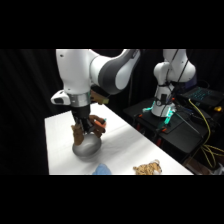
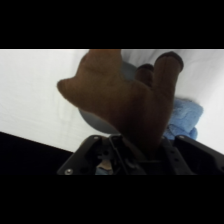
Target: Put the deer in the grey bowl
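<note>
In the side view the white arm comes down from the upper middle of the frame, and its gripper point(image 1: 84, 129) hangs just above the grey bowl point(image 1: 86, 146), which sits on the white tabletop point(image 1: 127, 145) in the lower left of the frame. The deer point(image 1: 80, 132) is in the gripper, clamped between the fingers, with its dark brown limbs dangling down on either side; the lowest part seems to reach the bowl's rim, though contact cannot be judged from this angle. A bit of orange-red point(image 1: 101, 121) shows just right of the gripper, above the bowl.

At the bottom edge of the frame, right of the bowl, lies a blue object point(image 1: 101, 170), and further right a tan spotted plush toy point(image 1: 148, 168), both on the tabletop and well apart from the bowl. The arm's base point(image 1: 164, 100) stands in the upper right, with green light at its foot and yellow cables beside it.

In the wrist view the deer point(image 2: 125, 100) fills the middle of the frame, hanging from the black linkage at the bottom edge. Behind it a curved slice of the grey bowl point(image 2: 92, 120) shows at lower left of the plush, and the blue object point(image 2: 185, 117) lies to the right.

No brand, label or writing can be read anywhere.
</note>
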